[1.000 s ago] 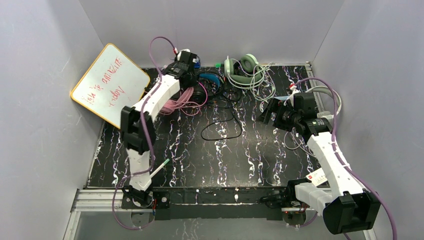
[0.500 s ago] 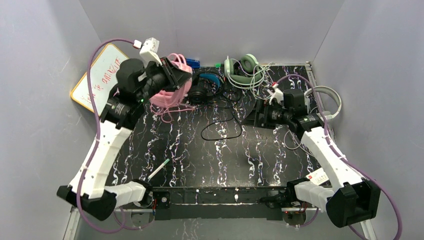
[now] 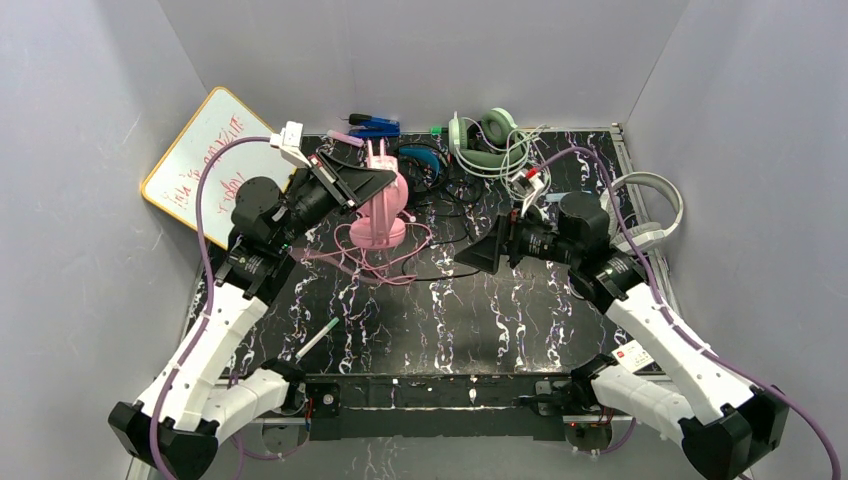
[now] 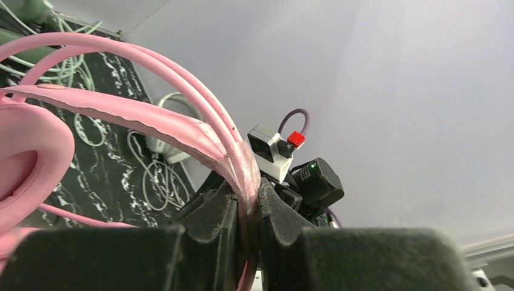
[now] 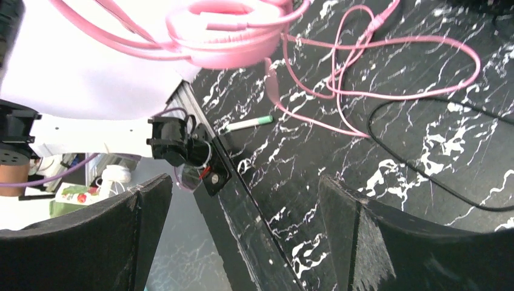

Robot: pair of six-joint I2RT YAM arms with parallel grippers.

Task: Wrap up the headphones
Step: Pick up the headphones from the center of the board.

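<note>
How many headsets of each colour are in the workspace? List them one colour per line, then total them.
pink headphones: 1
black-and-blue headphones: 1
green headphones: 1
white headphones: 1
Total: 4

Four wired over-ear headsets: one pink headset (image 3: 378, 230), one black-and-blue headset (image 3: 420, 158), one pale-green headset (image 3: 482, 155), one white-grey headset (image 3: 650, 177). One white marker pen (image 3: 318, 338). One wood-edged whiteboard (image 3: 200, 170). Two white robot arms: left arm (image 3: 215, 330), right arm (image 3: 660, 330).
</note>
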